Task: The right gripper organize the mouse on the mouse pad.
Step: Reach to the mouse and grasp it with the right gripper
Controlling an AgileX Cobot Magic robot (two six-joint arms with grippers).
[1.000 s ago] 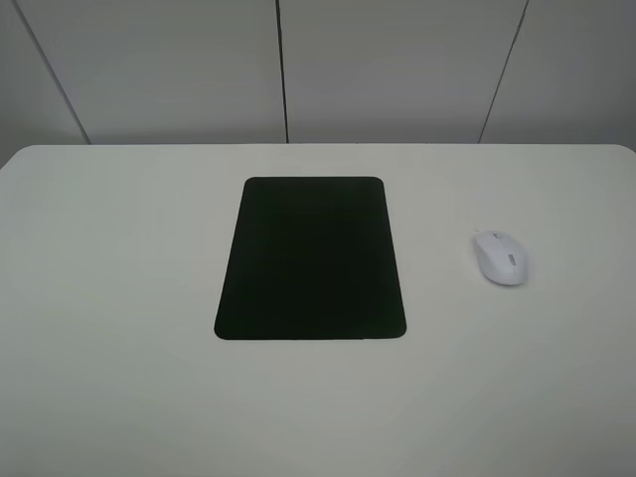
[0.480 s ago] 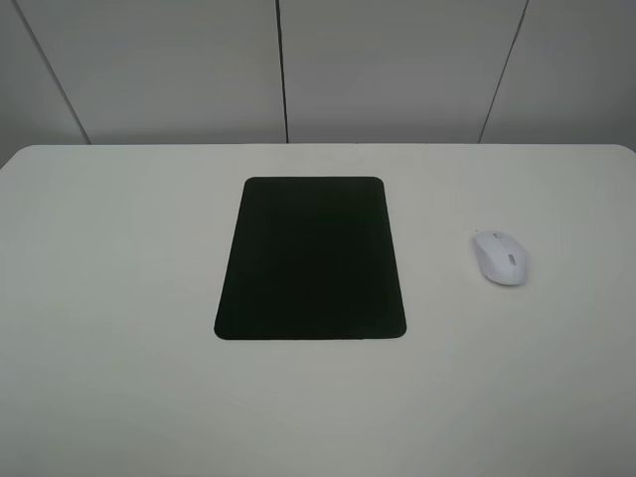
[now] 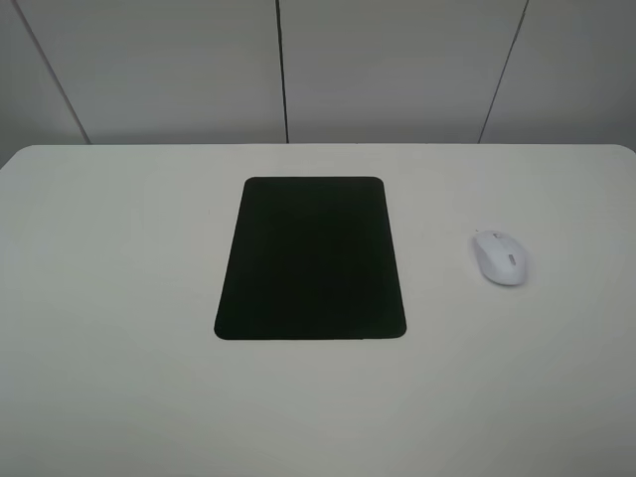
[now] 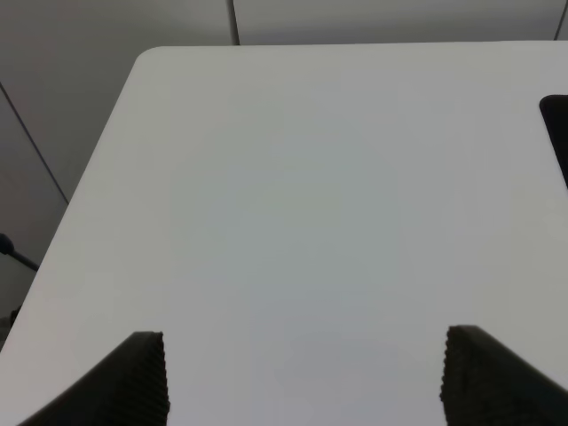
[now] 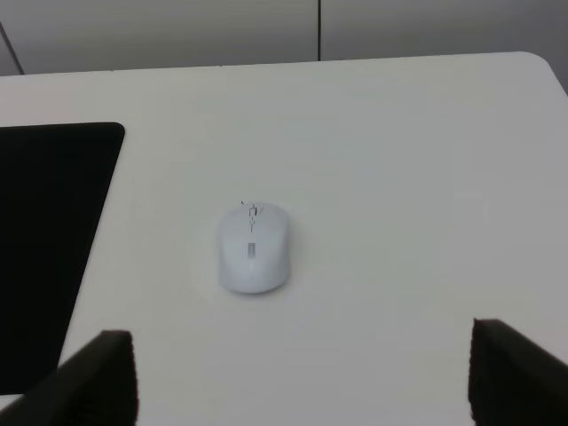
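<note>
The white mouse [image 3: 500, 258] lies on the white table [image 3: 119, 378], to the right of the black mouse pad [image 3: 311, 258] and apart from it. No arm shows in the exterior high view. In the right wrist view the mouse [image 5: 253, 248] lies ahead of my right gripper [image 5: 302, 377], whose dark fingers [image 5: 102, 377] are spread wide and empty; the pad's edge [image 5: 49, 240] shows beside it. In the left wrist view my left gripper [image 4: 306, 382] is open and empty over bare table, with a corner of the pad [image 4: 557, 133] at the frame's edge.
The table's far edge [image 3: 318, 146] meets a grey panelled wall [image 3: 397, 70]. The table's left corner and side edge [image 4: 106, 142] show in the left wrist view, with the grey wall beyond.
</note>
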